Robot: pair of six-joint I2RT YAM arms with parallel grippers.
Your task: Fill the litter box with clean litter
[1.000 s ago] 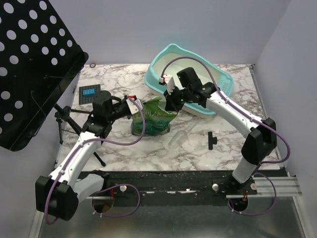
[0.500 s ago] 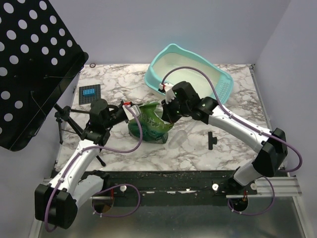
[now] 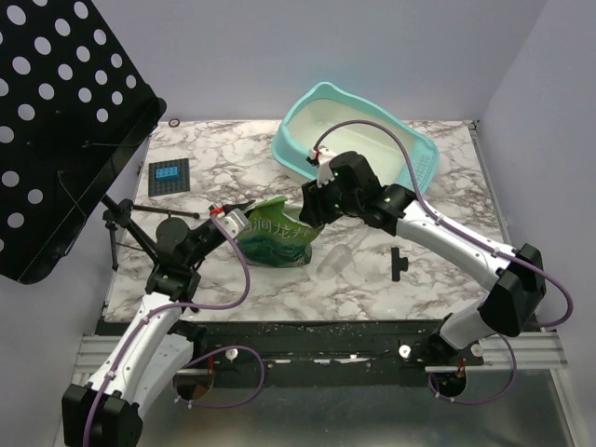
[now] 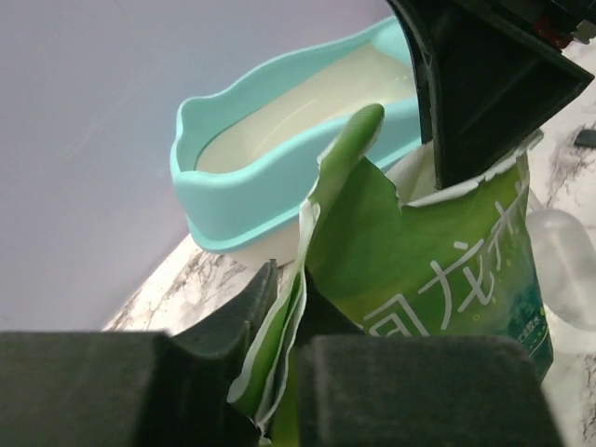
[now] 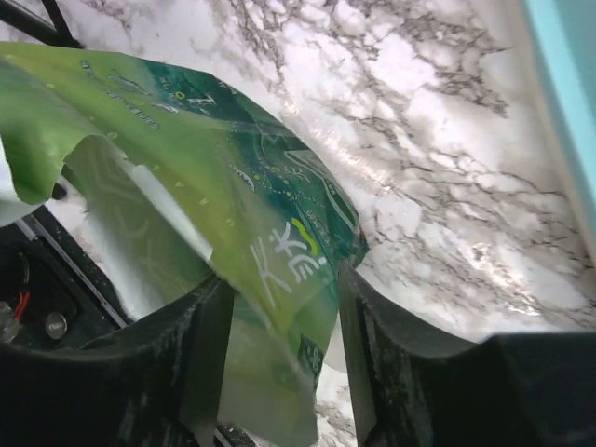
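Left fingers [image 4: 233,321] pinch crinkly, torn green bag [image 4: 447,270].

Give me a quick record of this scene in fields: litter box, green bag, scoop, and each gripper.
litter box: far side of table, inside looks bare cream
green bag: upright in front of the box, top torn open
scoop: clear, lying on the table beside the bag
left gripper: shut on the bag's torn top edge
right gripper: open, fingers either side of the bag's top
pouring: not yet begun
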